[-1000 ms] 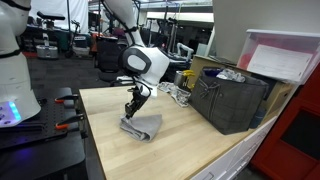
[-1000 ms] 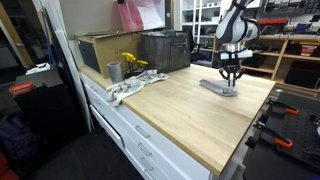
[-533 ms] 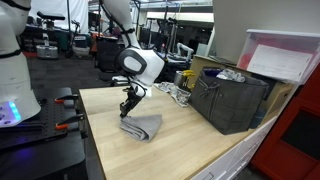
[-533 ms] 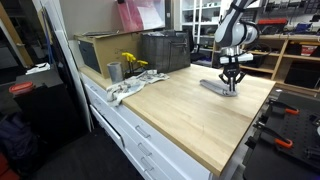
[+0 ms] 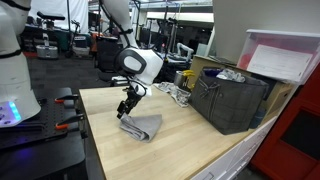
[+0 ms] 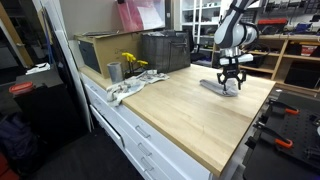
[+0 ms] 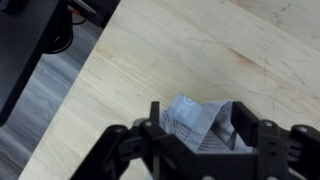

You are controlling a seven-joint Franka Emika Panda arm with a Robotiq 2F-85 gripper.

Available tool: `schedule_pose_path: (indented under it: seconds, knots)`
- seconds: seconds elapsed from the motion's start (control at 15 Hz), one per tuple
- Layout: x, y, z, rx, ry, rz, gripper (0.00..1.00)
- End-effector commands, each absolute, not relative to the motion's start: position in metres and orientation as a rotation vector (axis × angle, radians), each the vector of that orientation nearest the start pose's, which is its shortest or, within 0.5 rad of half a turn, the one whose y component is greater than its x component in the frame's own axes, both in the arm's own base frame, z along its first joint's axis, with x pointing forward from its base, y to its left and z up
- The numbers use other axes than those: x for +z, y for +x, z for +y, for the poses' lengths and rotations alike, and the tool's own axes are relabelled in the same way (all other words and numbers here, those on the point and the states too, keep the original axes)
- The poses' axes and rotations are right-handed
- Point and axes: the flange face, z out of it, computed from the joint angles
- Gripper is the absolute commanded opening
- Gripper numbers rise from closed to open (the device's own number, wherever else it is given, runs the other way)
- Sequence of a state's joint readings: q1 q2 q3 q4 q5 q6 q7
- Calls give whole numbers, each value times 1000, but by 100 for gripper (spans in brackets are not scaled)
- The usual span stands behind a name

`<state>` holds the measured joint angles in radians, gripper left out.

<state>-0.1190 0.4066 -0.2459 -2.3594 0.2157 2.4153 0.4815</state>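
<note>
A grey folded cloth (image 5: 143, 127) lies on the wooden tabletop (image 5: 190, 145) near one of its ends, also visible as a flat grey patch, the cloth (image 6: 216, 87). My gripper (image 5: 125, 110) hangs just above the cloth's end, fingers pointing down and spread apart; it appears again as the gripper (image 6: 231, 86) over the same spot. In the wrist view a raised fold of the cloth (image 7: 190, 122) stands between the two black fingers of the gripper (image 7: 200, 118), which is open, with gaps beside the fabric.
A dark mesh crate (image 5: 232, 100) stands at the table's back, with a clear bin (image 5: 285, 55) behind it. A cardboard box (image 6: 100, 50), a metal cup (image 6: 114, 71), yellow flowers (image 6: 133, 63) and a white rag (image 6: 125, 88) sit at the far end. The table edge (image 7: 70, 110) drops off beside the cloth.
The jaws, pinched on the cloth's end a second ago, have shifted slightly toward the table's end and now stand spread apart. The cloth lies slack.
</note>
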Motion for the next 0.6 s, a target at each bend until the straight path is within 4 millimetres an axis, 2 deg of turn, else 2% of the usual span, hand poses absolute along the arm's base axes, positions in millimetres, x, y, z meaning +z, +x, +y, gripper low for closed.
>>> schedule_pose_path:
  seconds: [0.0, 0.07, 0.13, 0.2, 0.27, 0.4, 0.53]
  knots:
    - [137, 434, -173, 484, -2723, 1539, 100]
    - [132, 432, -172, 494, -2727, 1538, 100]
    - [127, 430, -171, 510, -2726, 1540, 71]
    - [122, 428, -171, 527, -2722, 1543, 75]
    - [120, 426, -170, 536, -2722, 1543, 72]
    - [117, 425, -171, 543, -2723, 1543, 56]
    - [124, 426, -174, 528, -2719, 1547, 41]
